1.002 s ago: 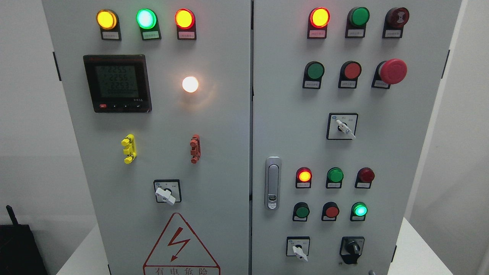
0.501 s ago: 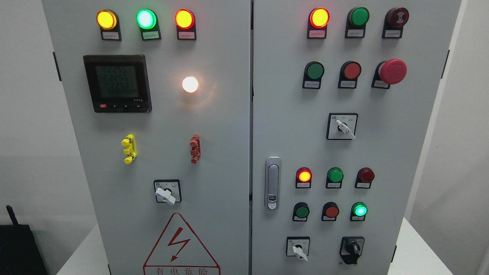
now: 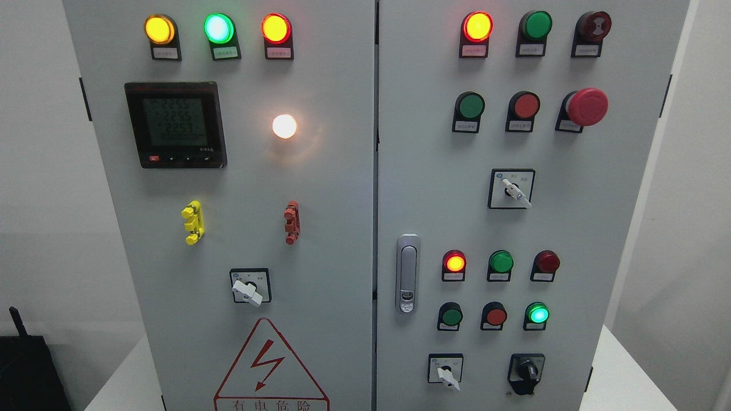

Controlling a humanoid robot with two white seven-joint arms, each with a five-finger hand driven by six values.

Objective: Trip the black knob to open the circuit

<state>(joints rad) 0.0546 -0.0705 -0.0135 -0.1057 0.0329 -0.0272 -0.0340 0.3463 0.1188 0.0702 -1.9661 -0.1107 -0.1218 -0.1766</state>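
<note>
Facing the head view, the black knob (image 3: 527,371) sits at the lower right of the cabinet's right door (image 3: 605,228), its handle standing roughly upright, just right of a white selector switch (image 3: 446,373). Whether that position means tripped cannot be read here: it fits a circuit awaiting the trip or one already opened. Neither hand shows, so the fingers' state cannot be told.

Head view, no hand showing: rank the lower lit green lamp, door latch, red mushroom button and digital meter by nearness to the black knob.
1. lower lit green lamp, just above the black knob.
2. door latch, up-left, at the right door's edge.
3. red mushroom button, upper right.
4. digital meter, left door, top.
</note>
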